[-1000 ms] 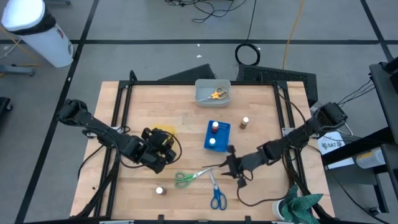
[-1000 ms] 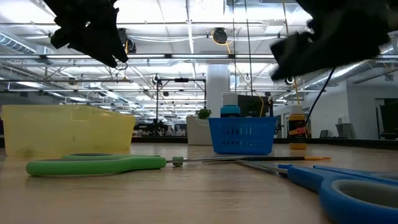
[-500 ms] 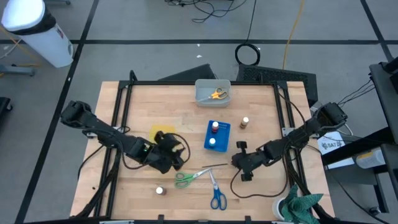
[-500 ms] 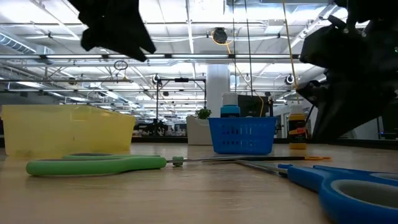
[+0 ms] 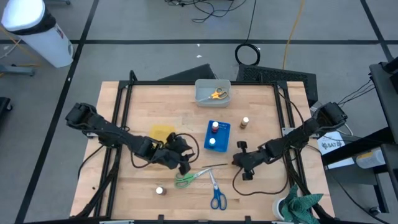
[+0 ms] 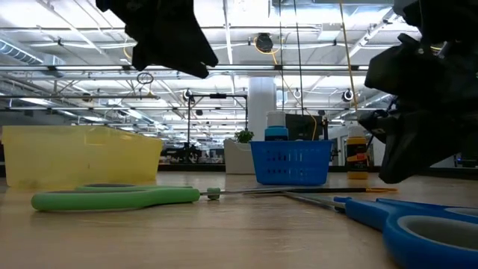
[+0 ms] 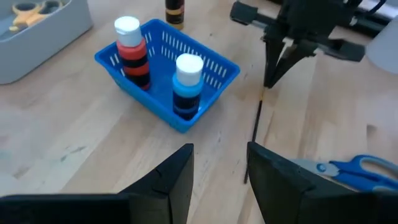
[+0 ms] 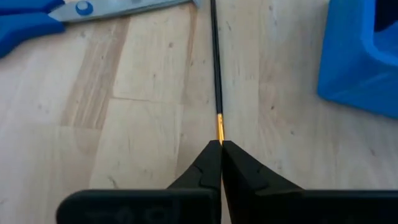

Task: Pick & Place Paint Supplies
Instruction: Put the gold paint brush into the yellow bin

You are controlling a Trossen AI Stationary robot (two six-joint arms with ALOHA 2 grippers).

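Observation:
A thin dark brush (image 8: pixel 216 68) with a gold ferrule lies flat on the wood between the blue tray (image 5: pixel 222 134) and the blue scissors (image 5: pixel 217 196). My right gripper (image 5: pixel 237 163) is shut at the brush's right end. My left gripper (image 7: pixel 221 177) hovers open over the table beside the green scissors (image 5: pixel 186 177), with nothing between its fingers. A red bottle (image 7: pixel 130 53) and a blue bottle (image 7: pixel 186 87) stand in the blue tray. A white-topped brown bottle (image 5: pixel 245 122) stands to the right of it. A white-topped one (image 5: pixel 160 191) stands near the front edge. My right gripper pinches the brush's tip just past the gold ferrule (image 8: pixel 219 127) between its two fingertips. The fingers (image 7: pixel 273 74) slant down from the table's right and lie in line with the brush. The brush lies flat on the table along its length.
A grey bin (image 5: pixel 202 94) holding yellow scissors (image 5: pixel 217 94) stands at the far edge. A flat yellow tray (image 5: pixel 161 132) lies left of the blue tray. The blue scissors' blades reach up toward the green scissors' blades. A green cloth (image 5: pixel 300 205) lies at the table's near right corner.
My right gripper has shut, its fingertips coming together at the brush's end, and has shifted slightly toward the right. My left gripper has travelled toward the table's right and near edge, off the yellow tray and up to the green scissors. The brush and scissors have stayed put.

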